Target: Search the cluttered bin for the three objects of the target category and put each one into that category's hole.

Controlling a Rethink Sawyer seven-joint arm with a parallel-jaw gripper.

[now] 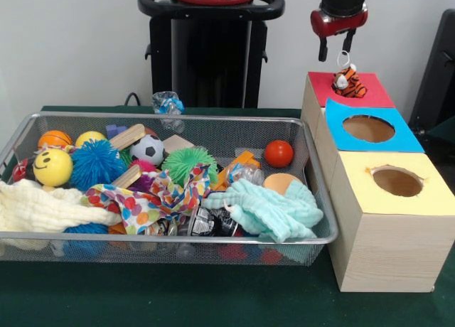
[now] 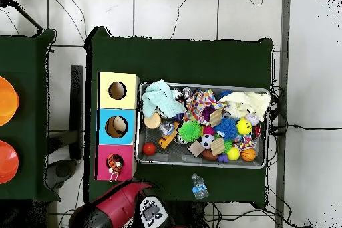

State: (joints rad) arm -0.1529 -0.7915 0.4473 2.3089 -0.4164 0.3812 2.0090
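Striped plush tiger (image 1: 349, 82) on red hole (image 1: 370, 89), fingers (image 1: 335, 48) parted empty above, blue hole (image 1: 368, 129) beside

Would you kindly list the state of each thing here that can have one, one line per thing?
gripper: open, empty, hanging above the red hole.
tiger plush: sitting on the red-ringed hole, not dropped through.
blue-ringed hole: open, nothing on it.
yellow-ringed hole: open, nothing on it.
wire mesh bin: full of clutter.
mint cloth: crumpled, draped over the bin's near rim.
water bottle: lying on the table outside the bin.
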